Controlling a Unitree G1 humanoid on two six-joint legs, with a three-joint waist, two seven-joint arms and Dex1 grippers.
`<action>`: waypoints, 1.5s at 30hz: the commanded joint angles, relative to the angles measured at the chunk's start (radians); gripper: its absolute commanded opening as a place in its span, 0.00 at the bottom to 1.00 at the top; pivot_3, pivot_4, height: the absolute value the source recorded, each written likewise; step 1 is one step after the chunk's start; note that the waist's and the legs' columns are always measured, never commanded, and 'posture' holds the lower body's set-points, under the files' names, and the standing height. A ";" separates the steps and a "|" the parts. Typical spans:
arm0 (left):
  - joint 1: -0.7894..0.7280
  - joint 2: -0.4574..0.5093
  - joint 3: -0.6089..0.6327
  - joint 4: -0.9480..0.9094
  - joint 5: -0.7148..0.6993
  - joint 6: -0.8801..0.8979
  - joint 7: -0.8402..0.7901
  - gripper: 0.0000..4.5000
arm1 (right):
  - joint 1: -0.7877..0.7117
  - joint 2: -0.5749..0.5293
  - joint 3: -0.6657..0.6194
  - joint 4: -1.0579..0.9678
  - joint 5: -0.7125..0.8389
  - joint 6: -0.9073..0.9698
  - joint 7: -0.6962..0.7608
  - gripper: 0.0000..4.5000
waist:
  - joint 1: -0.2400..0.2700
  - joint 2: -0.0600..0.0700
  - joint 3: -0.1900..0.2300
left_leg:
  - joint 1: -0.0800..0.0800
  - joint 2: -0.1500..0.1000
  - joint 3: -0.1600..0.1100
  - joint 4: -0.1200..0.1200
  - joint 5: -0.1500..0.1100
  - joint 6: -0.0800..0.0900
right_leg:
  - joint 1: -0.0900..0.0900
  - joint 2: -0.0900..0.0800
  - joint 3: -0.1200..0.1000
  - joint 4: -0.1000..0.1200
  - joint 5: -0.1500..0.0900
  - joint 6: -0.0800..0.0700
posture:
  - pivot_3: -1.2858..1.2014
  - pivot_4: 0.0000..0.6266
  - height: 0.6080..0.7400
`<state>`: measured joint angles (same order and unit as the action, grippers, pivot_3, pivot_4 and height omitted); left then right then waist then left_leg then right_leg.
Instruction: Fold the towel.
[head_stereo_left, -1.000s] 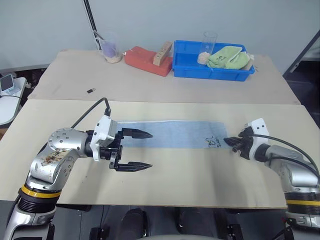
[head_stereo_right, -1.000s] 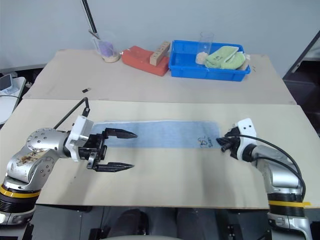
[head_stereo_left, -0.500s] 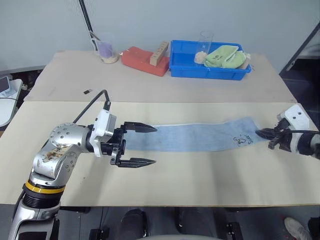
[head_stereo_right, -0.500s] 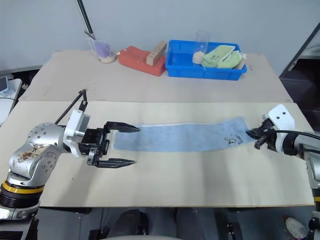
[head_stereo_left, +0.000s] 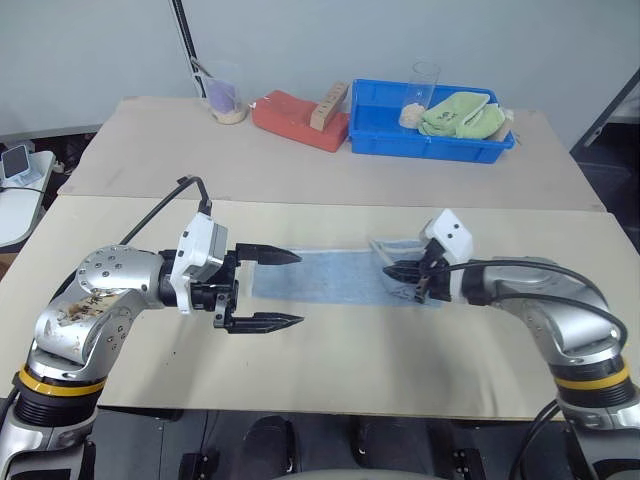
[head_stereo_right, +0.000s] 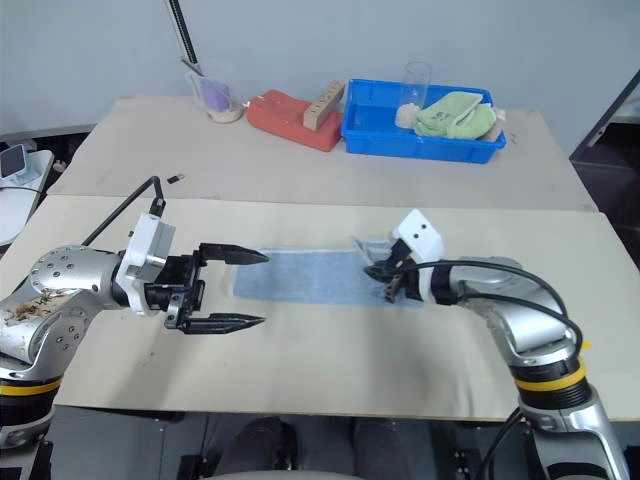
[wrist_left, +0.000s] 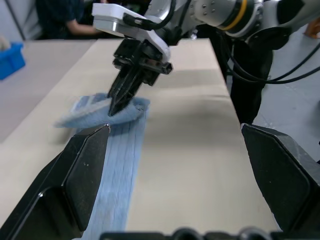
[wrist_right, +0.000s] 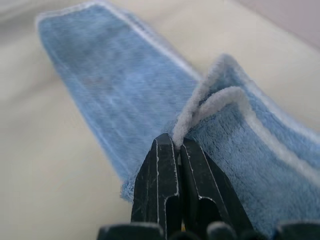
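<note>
The light blue towel (head_stereo_left: 320, 277) lies as a long strip across the near table. Its right end is lifted and doubled back over the strip. My right gripper (head_stereo_left: 389, 271) is shut on that end; in the right wrist view its fingertips (wrist_right: 161, 150) pinch the white edging of the towel (wrist_right: 115, 95). At the strip's left end my left gripper (head_stereo_left: 298, 289) stands open, one finger over the towel's edge and one in front of it, holding nothing. The left wrist view looks along the towel (wrist_left: 120, 165) to the right gripper (wrist_left: 114, 109).
On the far table stand a blue bin (head_stereo_left: 380, 140) with a light green cloth (head_stereo_left: 460, 113) and a glass (head_stereo_left: 421, 82), a red object (head_stereo_left: 295, 118) bearing a wooden block (head_stereo_left: 327, 103), and a cup (head_stereo_left: 225, 95). A lamp pole (head_stereo_left: 186, 35) rises behind.
My right gripper has swung left and up, carrying the towel's right end back over the strip. The left gripper has stayed open in place.
</note>
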<state>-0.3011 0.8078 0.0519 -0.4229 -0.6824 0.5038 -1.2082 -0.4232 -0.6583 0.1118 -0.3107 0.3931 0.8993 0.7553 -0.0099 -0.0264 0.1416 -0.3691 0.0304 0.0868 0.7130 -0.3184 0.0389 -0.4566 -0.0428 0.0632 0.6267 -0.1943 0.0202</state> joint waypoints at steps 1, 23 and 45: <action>0.023 0.011 0.037 -0.041 0.000 -0.004 0.036 1.00 | -0.036 0.015 -0.016 0.013 -0.006 -0.023 -0.017 0.30 | -0.001 0.000 0.000 | 0.000 0.000 0.000 0.000 0.000 0.000 | 0.000 0.000 0.000 0.000 0.000 0.000 | 0.52 0.24 0.82; 0.563 -0.437 0.320 -0.268 -0.134 0.309 0.970 1.00 | -0.168 -0.074 0.053 0.005 -0.004 -0.226 0.252 0.99 | 0.009 -0.002 0.000 | 0.002 0.002 -0.002 0.000 0.000 0.000 | 0.001 -0.001 -0.002 0.002 0.001 -0.001 | 0.52 0.24 0.82; 0.222 -0.734 0.189 -0.061 -0.174 0.551 1.396 0.40 | -0.261 -0.135 0.025 0.080 0.014 -0.301 0.435 1.00 | 0.011 -0.002 0.000 | 0.006 -0.001 -0.003 -0.001 0.000 0.000 | 0.007 -0.001 -0.002 0.001 0.001 -0.002 | 0.52 0.24 0.82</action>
<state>-0.0721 0.0765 0.2538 -0.4862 -0.8575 1.0489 0.1853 -0.6630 -0.7758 0.1803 -0.2066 0.3966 0.6117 1.1870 0.0009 -0.0289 0.1412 -0.3634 0.0292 0.0841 0.7121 -0.3180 0.0392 -0.4501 -0.0444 0.0615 0.6270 -0.1928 0.0182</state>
